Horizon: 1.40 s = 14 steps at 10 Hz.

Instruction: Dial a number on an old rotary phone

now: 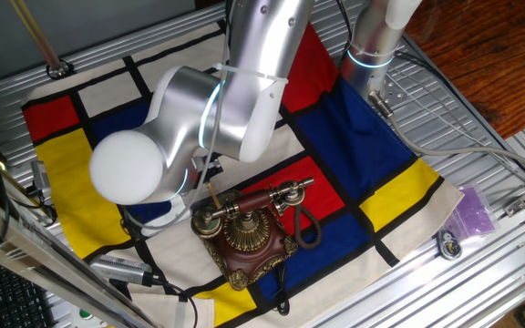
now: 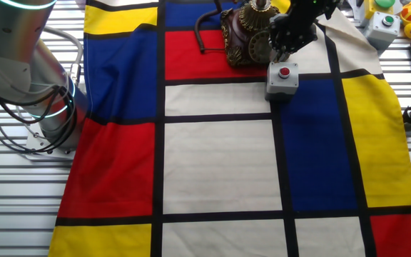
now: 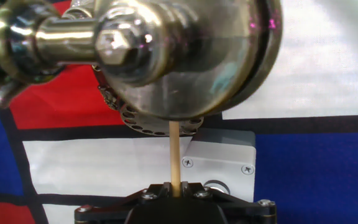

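The old rotary phone stands on the colour-block cloth, with its dark red-brown base, brass dial and brass-ended handset on the cradle. In the other fixed view the phone sits at the top edge. My gripper is shut on a thin wooden stick. The stick points up to the dial's ring of holes, and its tip is hidden behind the handset's brass earpiece, which fills the top of the hand view.
A small grey box with a red button sits right beside the phone, under the stick in the hand view. The phone's black cord loops to its right. Yellow and red objects lie off the cloth's corner.
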Motion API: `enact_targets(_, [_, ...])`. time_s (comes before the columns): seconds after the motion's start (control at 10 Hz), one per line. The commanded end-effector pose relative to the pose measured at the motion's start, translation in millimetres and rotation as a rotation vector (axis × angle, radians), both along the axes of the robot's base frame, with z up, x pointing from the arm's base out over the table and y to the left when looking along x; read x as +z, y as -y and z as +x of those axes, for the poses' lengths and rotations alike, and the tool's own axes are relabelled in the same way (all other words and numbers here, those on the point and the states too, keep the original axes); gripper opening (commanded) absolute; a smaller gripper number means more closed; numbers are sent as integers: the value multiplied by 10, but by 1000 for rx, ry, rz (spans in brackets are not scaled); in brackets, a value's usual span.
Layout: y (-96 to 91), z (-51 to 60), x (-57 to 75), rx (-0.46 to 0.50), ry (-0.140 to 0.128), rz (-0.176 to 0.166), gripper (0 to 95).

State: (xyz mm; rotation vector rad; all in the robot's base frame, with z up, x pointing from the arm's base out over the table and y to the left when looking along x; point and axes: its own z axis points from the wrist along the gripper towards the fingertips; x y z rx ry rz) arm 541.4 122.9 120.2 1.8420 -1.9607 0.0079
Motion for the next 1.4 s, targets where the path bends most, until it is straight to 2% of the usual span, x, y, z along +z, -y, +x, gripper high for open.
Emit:
enact_targets(0.1, [1,2,4,-4,-15,-1,0])
enact_targets(1.4, [-6,11,10,-30,-52,-6,0])
